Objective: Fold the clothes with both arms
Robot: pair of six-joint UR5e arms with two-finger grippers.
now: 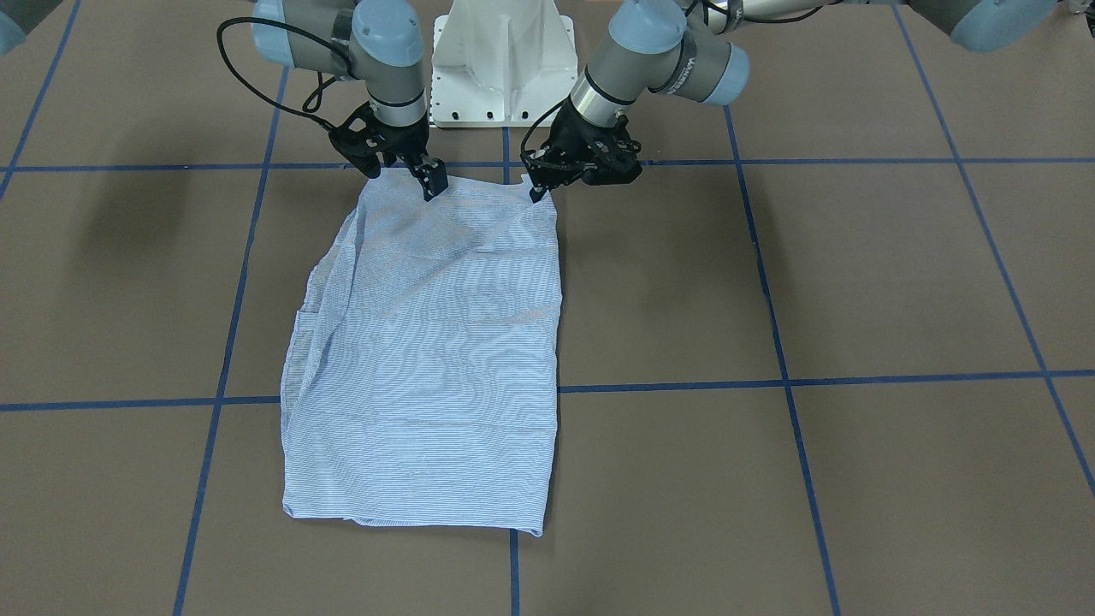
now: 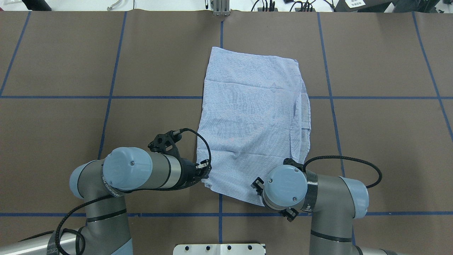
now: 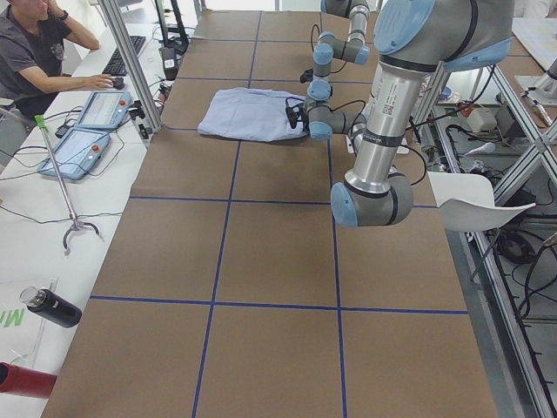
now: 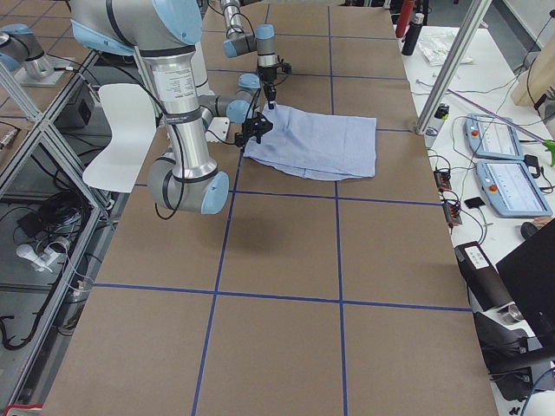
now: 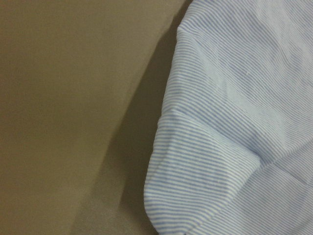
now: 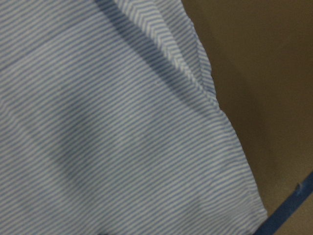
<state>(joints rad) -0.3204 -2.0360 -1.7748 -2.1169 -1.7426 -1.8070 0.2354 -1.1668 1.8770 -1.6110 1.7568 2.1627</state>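
Note:
The light blue and white striped shirt (image 1: 428, 359) lies folded into a long rectangle on the brown table (image 1: 855, 282), running away from the robot's base. Both grippers sit at its edge nearest the base. My left gripper (image 1: 536, 193) is pinched on one near corner, seen in the overhead view beside the shirt (image 2: 251, 117) with the left gripper (image 2: 204, 169) at the cloth's edge. My right gripper (image 1: 434, 184) is open at the near edge close to the other corner; from overhead its wrist mostly hides it. Both wrist views show only striped cloth (image 5: 234, 122) (image 6: 98, 127) and table.
The white pedestal base (image 1: 505, 68) stands just behind the grippers. Blue tape lines (image 1: 770, 381) divide the table into squares. In the exterior left view a person (image 3: 35, 52) sits at a side bench with teach pendants (image 3: 87, 131) and a dark bottle (image 3: 52, 306).

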